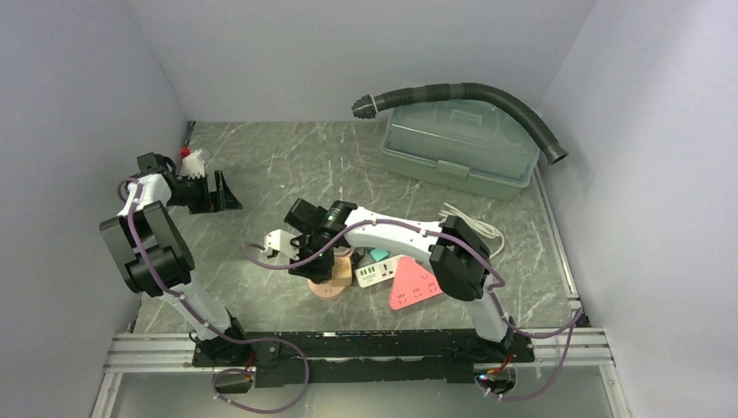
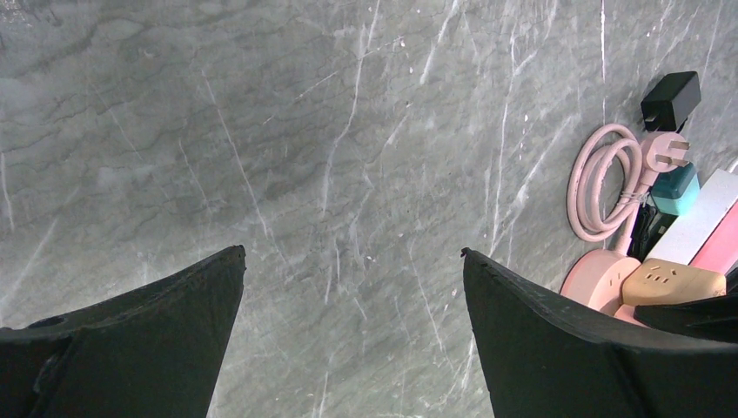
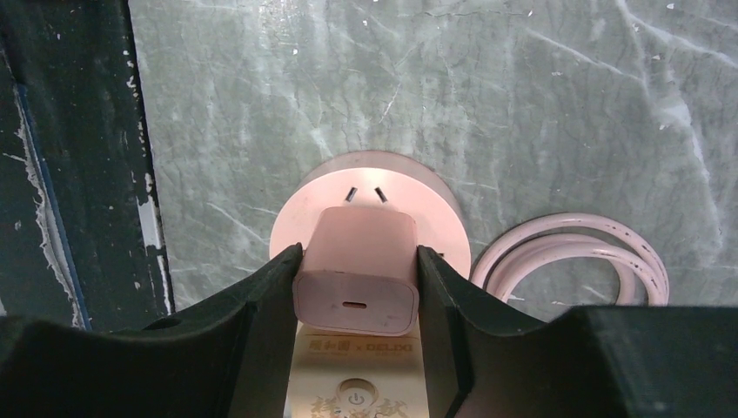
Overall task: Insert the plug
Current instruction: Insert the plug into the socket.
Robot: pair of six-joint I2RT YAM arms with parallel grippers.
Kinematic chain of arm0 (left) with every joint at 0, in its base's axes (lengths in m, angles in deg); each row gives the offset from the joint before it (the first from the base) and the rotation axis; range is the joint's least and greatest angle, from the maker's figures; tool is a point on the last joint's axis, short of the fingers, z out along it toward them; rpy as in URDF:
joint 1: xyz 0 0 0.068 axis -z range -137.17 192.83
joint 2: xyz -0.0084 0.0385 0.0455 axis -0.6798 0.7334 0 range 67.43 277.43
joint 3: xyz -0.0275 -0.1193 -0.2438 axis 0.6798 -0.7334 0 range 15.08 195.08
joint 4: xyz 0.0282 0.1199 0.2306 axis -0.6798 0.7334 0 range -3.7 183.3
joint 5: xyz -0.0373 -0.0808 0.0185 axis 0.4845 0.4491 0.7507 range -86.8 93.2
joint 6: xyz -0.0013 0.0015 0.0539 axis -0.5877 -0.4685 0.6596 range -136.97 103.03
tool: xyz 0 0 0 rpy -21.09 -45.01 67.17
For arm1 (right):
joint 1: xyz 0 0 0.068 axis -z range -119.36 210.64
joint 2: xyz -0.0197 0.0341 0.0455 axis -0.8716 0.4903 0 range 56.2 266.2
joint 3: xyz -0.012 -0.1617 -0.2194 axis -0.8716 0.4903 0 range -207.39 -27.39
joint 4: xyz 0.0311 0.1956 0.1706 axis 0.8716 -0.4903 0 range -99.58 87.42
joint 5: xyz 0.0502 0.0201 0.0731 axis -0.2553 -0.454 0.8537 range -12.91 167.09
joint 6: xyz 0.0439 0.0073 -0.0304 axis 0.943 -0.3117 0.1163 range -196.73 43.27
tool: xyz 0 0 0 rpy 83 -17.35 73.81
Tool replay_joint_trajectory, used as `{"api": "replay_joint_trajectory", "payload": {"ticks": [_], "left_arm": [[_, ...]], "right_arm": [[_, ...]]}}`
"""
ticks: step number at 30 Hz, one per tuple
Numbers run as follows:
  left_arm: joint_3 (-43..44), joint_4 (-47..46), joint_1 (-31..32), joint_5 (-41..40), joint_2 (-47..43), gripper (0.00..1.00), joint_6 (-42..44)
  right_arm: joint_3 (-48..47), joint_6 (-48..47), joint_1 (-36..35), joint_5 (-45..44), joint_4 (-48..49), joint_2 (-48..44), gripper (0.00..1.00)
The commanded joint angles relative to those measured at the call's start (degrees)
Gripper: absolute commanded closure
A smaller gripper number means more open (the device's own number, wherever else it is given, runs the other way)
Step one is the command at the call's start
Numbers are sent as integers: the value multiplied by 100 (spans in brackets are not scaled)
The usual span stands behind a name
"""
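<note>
The plug [image 3: 357, 279] sits pinched in my right gripper [image 3: 358, 252], port facing my wrist camera, just over the round pink socket [image 3: 370, 174]. Its pins are hidden, so I'd square the body with the two slots [image 3: 352, 193] showing beyond it, then push straight down, no tilt. My left gripper [image 2: 352, 253] hangs spread wide over the table [image 2: 261, 131], well apart.

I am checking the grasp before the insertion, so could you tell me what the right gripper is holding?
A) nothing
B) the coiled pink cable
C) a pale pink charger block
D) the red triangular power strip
C: in the right wrist view the right gripper clamps the pale pink charger block from both sides, over the round pink socket base.
</note>
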Motion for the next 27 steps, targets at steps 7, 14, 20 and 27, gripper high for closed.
{"api": "replay_joint_trajectory", "payload": {"ticks": [7,14,20,27], "left_arm": [[156,17,-37,217,28,0,117],[159,19,-42,255,37,0,94],[111,-6,-41,240,26,0,100],[119,-6,-51,244,28,0,114]], "right_arm": [[-177,-69,-39,-259,-784,196,100],[-345,26,-39,-354,-772,266,100],[-710,83,-44,-360,-864,435,100],[-767,174,-79,-240,-816,527,100]]}}
